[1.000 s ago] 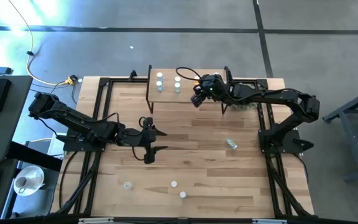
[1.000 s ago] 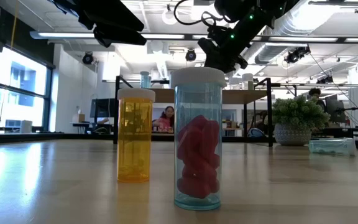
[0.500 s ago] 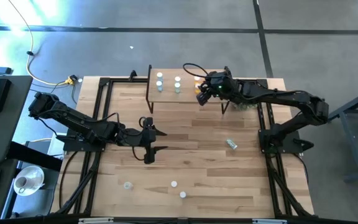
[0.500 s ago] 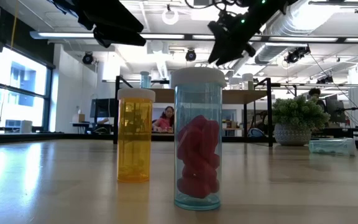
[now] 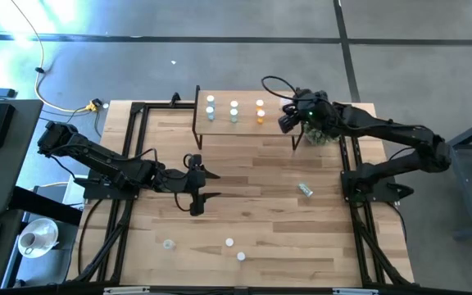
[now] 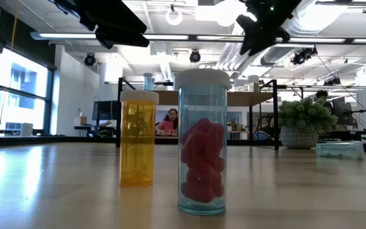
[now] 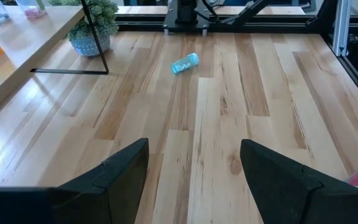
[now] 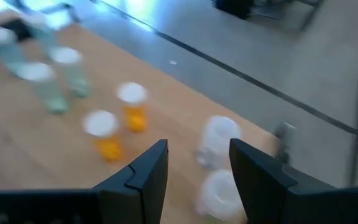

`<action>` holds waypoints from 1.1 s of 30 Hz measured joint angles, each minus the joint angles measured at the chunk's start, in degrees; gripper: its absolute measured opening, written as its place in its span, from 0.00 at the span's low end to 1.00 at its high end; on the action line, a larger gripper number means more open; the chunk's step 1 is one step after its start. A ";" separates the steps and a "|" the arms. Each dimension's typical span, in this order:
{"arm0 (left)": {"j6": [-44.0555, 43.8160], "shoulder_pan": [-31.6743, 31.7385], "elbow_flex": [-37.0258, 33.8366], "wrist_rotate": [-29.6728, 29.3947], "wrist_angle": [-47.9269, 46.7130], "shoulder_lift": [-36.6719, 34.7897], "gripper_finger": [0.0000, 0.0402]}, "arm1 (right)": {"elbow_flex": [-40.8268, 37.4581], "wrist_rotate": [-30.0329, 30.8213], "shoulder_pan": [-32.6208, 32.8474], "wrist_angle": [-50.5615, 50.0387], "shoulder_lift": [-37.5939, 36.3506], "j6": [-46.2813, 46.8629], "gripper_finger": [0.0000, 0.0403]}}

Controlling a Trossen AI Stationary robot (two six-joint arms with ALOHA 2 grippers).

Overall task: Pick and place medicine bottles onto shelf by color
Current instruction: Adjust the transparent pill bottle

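The shelf [image 5: 248, 129] stands at the table's far edge with several white-capped bottles upright on it: pale blue and green ones [image 5: 210, 115], [image 5: 234, 117] and two orange ones [image 5: 260, 117], [image 8: 132, 106]. My right gripper [image 5: 288, 121] hangs open above the shelf's right end, nothing between its fingers [image 8: 197, 165]; two clear bottles [image 8: 219, 140] show past them. My left gripper [image 5: 207, 184] waits open over the table's middle [image 7: 194, 168]. A light blue bottle [image 5: 305, 189] lies on its side on the table. Three more bottles [image 5: 229, 242] stand near the front edge, among them an orange one [image 6: 137, 146] and a clear one with pink contents [image 6: 202, 143].
A potted spiky green plant [image 5: 322, 131] sits right beside the shelf's right legs, under my right arm. Black frame rails [image 5: 355, 164] run along the table's sides. Bare planks lie between the shelf and the front bottles.
My right gripper has risen and drawn back from over the shelf toward the table's right edge, its fingers staying open. The two orange bottles it covered now show, standing on the shelf. My left arm has kept still.
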 joint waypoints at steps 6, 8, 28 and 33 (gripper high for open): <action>-0.02 0.00 0.00 0.00 0.00 0.00 0.61 | 0.00 5.39 -1.32 -7.87 -0.01 3.88 0.40; -0.11 0.00 0.00 0.00 0.02 0.00 0.61 | 0.00 5.58 -2.29 -9.62 0.04 5.18 0.40; -0.10 0.00 0.00 0.00 0.17 0.00 0.61 | -0.07 1.85 -7.61 -16.04 3.78 10.86 0.40; 0.02 0.00 0.00 0.00 0.17 0.00 0.61 | -0.07 1.27 -7.63 -16.01 6.23 10.86 0.40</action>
